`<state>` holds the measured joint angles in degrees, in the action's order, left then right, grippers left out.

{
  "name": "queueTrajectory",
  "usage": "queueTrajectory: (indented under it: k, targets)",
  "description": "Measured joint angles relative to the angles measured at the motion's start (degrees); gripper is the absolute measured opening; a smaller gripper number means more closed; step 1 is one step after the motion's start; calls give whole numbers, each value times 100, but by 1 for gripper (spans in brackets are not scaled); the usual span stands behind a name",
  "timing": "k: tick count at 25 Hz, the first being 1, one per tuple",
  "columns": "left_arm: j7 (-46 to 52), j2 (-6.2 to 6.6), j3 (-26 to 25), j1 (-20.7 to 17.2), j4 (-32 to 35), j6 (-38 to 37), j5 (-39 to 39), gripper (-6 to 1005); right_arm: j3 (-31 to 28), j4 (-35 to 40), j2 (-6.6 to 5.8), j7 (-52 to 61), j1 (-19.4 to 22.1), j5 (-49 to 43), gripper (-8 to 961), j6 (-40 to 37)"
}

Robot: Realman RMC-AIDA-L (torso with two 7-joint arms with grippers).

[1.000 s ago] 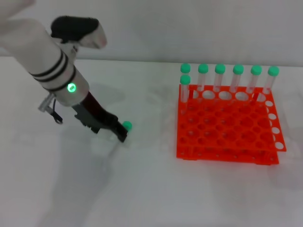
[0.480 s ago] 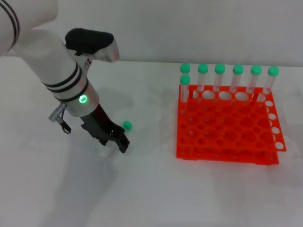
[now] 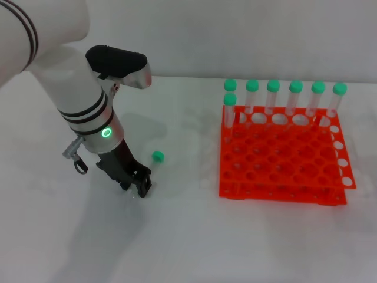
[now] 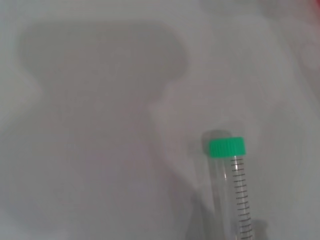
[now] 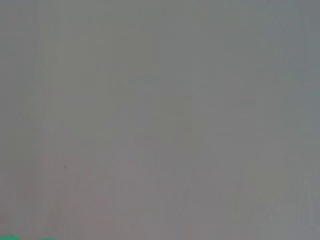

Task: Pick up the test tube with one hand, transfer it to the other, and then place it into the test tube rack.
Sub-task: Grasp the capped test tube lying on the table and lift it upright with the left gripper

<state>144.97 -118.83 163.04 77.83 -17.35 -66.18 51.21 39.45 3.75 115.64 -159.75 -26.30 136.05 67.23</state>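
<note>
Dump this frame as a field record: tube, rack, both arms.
test tube: lying on the table, green cap toward the rack, clear body running back under the left arm
left pincer: low at the table, over the tube's body end; grip state unclear
right pincer: not in view
test tube rack: orange-red, on the robot's right
racked tubes: seven, green caps, upright along the far edge
handover: not yet started

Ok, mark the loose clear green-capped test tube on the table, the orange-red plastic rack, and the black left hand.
test tube [image 3: 157, 156], head view, green cap.
orange-red rack [image 3: 283, 154], head view, holed top grid.
left hand [image 3: 136, 178], head view, black fingers' tip.
</note>
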Motion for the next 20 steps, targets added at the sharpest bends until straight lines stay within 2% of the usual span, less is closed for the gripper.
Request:
queueTrajectory:
  k: [3,8,13,16,19,20]
  targets:
    - [9,0,0,13,3,35,8,473,-6,6,-6,-3,6,0,798,0]
    - [11,2,0,25,113,87,12,332,-60,20,-9,-3,19,3,793,0]
    - [1,25,-1,62,93,285,-66,240,-170,22,-14,-9,33,8,789,0]
    - [-54,58,-1,87,20,538,-287,185,-186,21,-15,-12,51,9,787,1]
    - [-509,99,-6,42,-61,764,-969,185,-252,22,-16,-12,61,10,784,7]
    - [-509,99,-6,42,-61,764,-969,185,-283,21,-16,-12,68,10,784,8]
